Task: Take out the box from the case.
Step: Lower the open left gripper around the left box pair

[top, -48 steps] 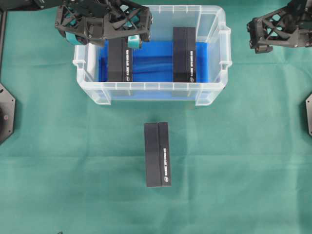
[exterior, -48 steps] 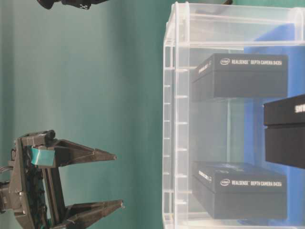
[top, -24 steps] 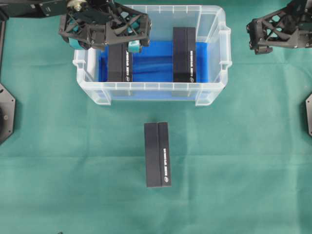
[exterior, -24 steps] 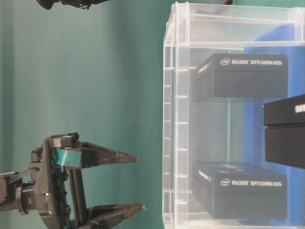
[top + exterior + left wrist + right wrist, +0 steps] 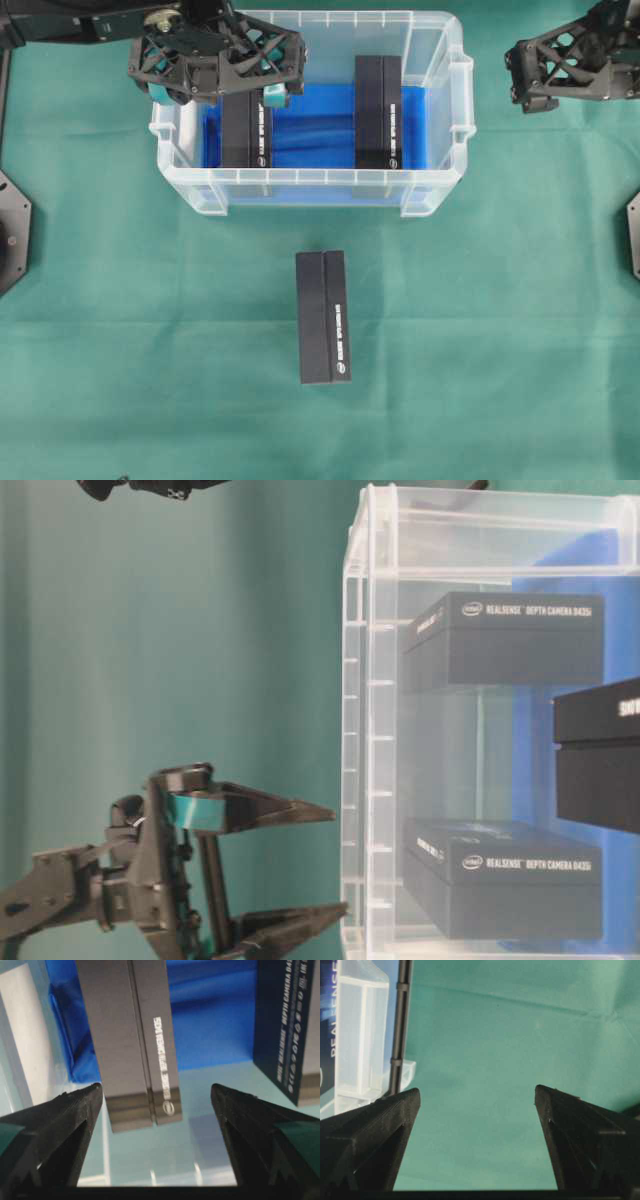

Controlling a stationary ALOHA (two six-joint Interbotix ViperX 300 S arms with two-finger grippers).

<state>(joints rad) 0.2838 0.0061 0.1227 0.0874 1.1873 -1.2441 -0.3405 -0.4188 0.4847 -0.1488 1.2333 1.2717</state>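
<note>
**Q:** Descending toward what, exactly, is the left gripper (image 5: 322,861)?

**A:** Its jaws stand wide apart and hold nothing. Over the last second it has travelled from well short of the case (image 5: 440,200) to the rim, tips now level with the ribbed wall in the table-level view. In the left wrist view the fingers (image 5: 65,1120) frame the near end of the left box (image 5: 130,1040), without touching it.

**Q:** Where do the task's things lie?

**A:** The left box (image 5: 247,125) and the right box (image 5: 379,110) stand on edge on the blue cloth (image 5: 310,125) inside the case; a third box (image 5: 323,316) rests on the green table cover (image 5: 500,350), outside it.

**Q:** And the other arm?

**A:** The right gripper (image 5: 545,85) hangs beside the case, equally wide and empty (unchanged throughout).

**Q:** Meaning for the task?

**A:** Judged from alignment, the approach is ending; closure on the left box comes next.
</note>
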